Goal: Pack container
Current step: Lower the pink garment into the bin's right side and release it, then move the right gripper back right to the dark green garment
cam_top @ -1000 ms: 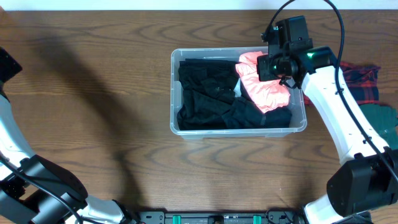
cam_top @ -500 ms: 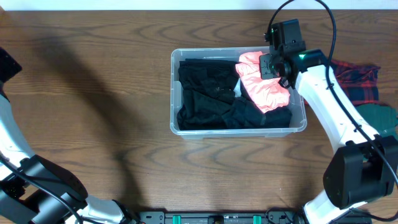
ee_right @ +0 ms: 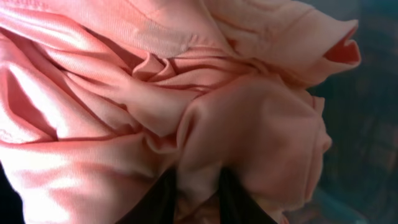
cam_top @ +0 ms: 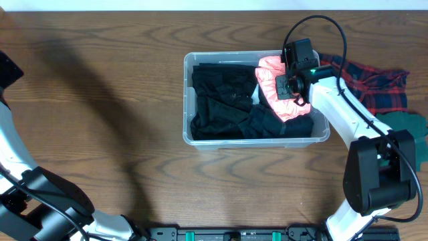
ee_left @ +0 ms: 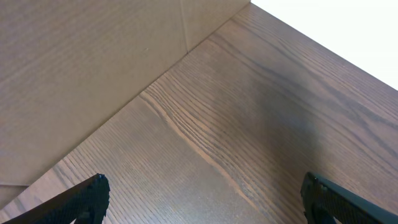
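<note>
My right arm rises from the near right edge of the worktop (cam_top: 100,100) and bends in over the right end of the container (cam_top: 188,100), wrist tipped down into it. My right gripper (cam_top: 289,87) sits low on the pink garment (cam_top: 287,106). In my right wrist view the two dark fingers (ee_right: 163,200) stand a little apart in front of that pink cloth (ee_right: 186,112), so the gripper is part open and not yet clamped on the garment.

The container rests in the middle of the worktop, long side left to right, directly beneath that gripper. Black clothing (cam_top: 224,100) fills its left and middle parts. The pink garment lies on top at the right end, touching the black pile. Just beyond the container's right wall, a red plaid cloth (cam_top: 378,84) lies on the worktop, partly under my forearm. A dark green cloth (cam_top: 409,127) lies beside it nearer the edge.

My left arm is drawn back at the far left, well apart from the container. My left gripper (ee_left: 205,190) hangs above bare wood with its fingers spread wide and nothing between them.
</note>
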Robot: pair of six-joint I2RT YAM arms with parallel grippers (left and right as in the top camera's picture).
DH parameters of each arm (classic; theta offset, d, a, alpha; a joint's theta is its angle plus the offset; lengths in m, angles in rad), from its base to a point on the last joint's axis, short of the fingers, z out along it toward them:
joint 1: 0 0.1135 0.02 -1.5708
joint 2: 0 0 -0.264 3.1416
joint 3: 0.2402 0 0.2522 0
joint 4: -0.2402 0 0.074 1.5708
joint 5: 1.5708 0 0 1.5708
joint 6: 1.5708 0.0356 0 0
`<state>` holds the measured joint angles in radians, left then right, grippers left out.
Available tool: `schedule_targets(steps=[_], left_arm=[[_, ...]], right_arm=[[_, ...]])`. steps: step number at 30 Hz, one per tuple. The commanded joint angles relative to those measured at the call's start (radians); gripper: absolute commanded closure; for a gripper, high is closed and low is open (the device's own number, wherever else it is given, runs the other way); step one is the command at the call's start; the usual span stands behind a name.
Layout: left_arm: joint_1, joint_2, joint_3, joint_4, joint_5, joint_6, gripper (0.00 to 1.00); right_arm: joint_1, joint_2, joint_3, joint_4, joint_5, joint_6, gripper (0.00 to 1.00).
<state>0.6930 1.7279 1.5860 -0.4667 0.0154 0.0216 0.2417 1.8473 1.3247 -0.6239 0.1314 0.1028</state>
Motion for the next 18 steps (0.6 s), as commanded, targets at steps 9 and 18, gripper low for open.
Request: schedule_targets(steps=[9, 18], left_arm=[[0.003, -0.003, 0.008, 0.000, -0.005, -0.012, 0.02], [0.003, -0.003, 0.008, 0.000, -0.005, -0.012, 0.02]], right_arm=[[-0.101, -0.255, 0.064, -0.165, 0.077, 0.176, 0.58], [-0.443, -0.278, 0.059, -0.339, 0.075, 0.299, 0.35]])
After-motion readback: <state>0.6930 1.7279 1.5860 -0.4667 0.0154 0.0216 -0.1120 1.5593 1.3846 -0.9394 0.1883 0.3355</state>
